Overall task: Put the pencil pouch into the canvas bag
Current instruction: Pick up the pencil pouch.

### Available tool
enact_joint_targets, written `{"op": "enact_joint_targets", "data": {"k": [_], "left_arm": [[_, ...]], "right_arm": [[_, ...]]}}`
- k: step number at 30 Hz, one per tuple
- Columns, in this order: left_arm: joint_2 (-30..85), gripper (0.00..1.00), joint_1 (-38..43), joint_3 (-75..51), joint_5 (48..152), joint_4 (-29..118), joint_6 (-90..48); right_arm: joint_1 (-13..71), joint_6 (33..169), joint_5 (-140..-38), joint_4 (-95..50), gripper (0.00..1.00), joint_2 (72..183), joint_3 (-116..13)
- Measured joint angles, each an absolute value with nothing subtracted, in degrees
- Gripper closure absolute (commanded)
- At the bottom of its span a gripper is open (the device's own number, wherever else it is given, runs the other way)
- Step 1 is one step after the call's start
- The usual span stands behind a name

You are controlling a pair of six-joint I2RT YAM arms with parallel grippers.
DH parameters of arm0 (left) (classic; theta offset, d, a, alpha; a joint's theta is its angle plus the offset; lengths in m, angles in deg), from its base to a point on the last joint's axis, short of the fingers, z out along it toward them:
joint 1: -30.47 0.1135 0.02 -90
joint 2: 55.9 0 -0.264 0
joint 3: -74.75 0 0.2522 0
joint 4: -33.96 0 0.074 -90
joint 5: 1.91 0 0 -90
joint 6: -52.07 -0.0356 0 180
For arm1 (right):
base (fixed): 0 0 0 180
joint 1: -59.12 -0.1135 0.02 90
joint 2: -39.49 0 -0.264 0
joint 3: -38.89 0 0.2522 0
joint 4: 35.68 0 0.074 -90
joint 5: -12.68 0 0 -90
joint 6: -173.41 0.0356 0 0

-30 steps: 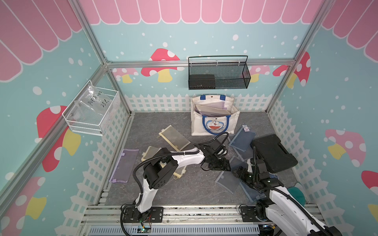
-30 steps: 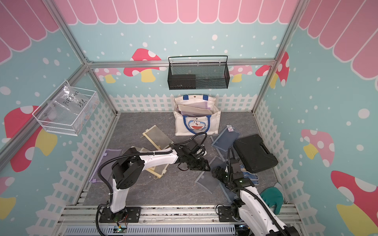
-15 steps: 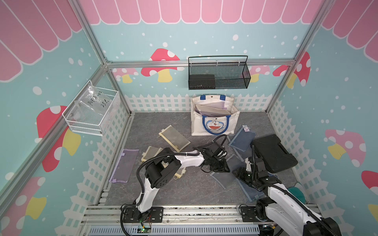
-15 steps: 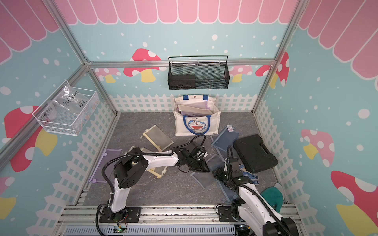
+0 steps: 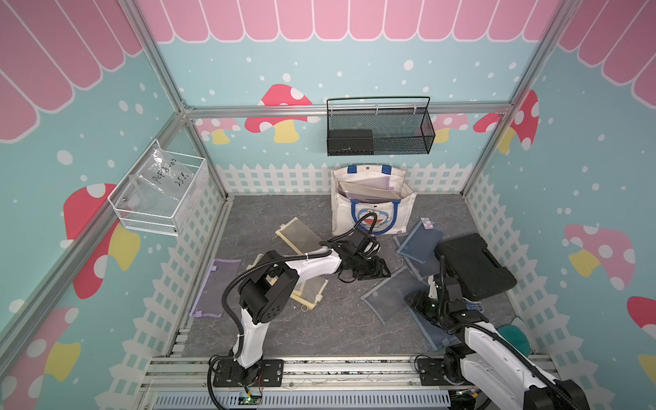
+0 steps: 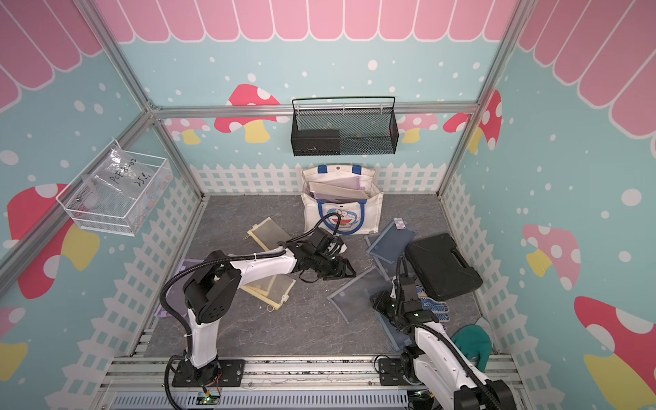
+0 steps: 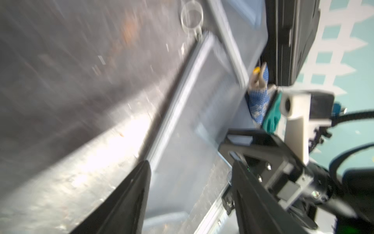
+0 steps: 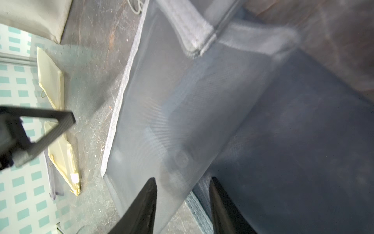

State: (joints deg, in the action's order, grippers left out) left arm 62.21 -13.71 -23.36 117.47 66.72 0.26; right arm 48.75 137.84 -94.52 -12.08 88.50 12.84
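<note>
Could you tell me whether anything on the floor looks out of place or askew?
Yes: flat mesh pouches lie scattered at odd angles. The grey-blue mesh pouch lies skewed between both arms. A black hard plastic case overlaps blue pouches, and a teal glove sits crumpled in the corner.

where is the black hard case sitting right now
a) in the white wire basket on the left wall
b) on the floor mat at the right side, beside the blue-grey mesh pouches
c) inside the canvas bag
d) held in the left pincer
b: in both top views the black hard case lies flat on the grey floor mat at the right side, next to the blue-grey mesh pouches, well apart from the canvas bag.
</note>
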Motion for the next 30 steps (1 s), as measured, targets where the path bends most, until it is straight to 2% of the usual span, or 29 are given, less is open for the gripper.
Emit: {"op": "enact_joint_targets", "data": {"k": [5,8,11,15,17,23,26,30], "left_arm": [[66.6,0.3,-14.8,-25.7,117.1,68.4,-1.3],[67.9,0.33,-15.7,-25.4,118.0,68.4,-1.1],[67.5,0.4,-16.5,-23.5,119.3,65.8,0.3],[66.5,0.58,-17.5,-18.9,121.5,60.6,3.3],[65.9,0.68,-18.0,-16.6,122.3,58.5,5.0],[64.7,0.87,-18.7,-12.9,123.4,55.6,8.4],[64.2,1.0,-18.7,-12.8,123.9,55.3,9.0],[63.0,1.0,-18.7,-12.8,124.8,55.0,9.6]], "right_arm": [[49.1,137.9,-95.5,-14.6,0.5,90.2,12.9],[49.3,137.9,-96.2,-15.9,0.49,91.1,12.9],[49.4,137.9,-96.8,-17.7,0.51,92.0,12.9],[49.4,137.7,-97.7,-19.9,0.54,93.8,12.9],[49.4,137.7,-98.0,-20.9,0.6,94.1,13.1],[49.4,137.2,-99.2,-23.3,0.79,94.2,13.3],[49.4,136.7,-99.7,-24.3,0.88,94.1,13.3],[49.4,136.1,-100.5,-25.0,0.97,93.5,13.3]]}}
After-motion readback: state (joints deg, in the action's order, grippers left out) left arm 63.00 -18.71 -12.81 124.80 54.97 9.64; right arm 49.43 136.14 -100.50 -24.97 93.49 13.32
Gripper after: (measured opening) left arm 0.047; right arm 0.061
